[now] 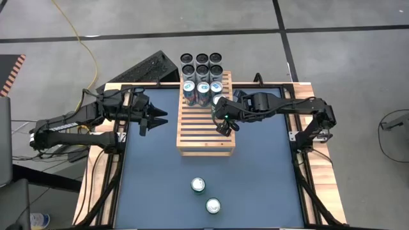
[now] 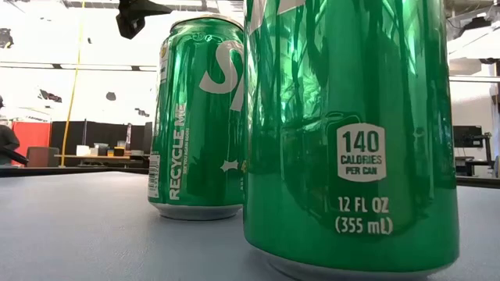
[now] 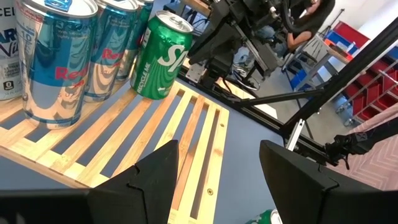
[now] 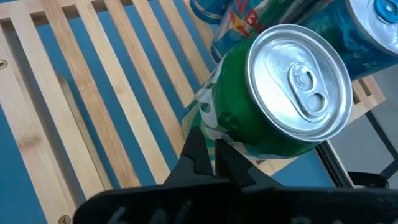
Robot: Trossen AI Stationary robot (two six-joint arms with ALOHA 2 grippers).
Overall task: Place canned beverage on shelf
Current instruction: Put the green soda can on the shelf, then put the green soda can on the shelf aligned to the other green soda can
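The shelf [image 1: 204,128] is a light wooden slatted rack in the middle of the blue table. Three blue-and-silver cans [image 1: 204,89] stand in a row at its far end. A green can [image 4: 273,106] stands upright on the slats right in front of them, near the shelf's right edge [image 1: 218,100]. My right gripper [image 1: 225,126] is shut and hovers over the shelf's right side, just on the near side of that green can, slanting down. My left gripper [image 1: 153,118] is open, off the shelf's left edge, pointing at the shelf [image 3: 155,137] with nothing between its fingers.
Two more green cans [image 1: 198,185] [image 1: 213,206] stand upright on the table near its front edge and fill the low view [image 2: 199,117] [image 2: 351,133]. Several black-topped silver cans [image 1: 202,64] stand on the shelf behind the blue-and-silver ones. The near half of the shelf is bare slats.
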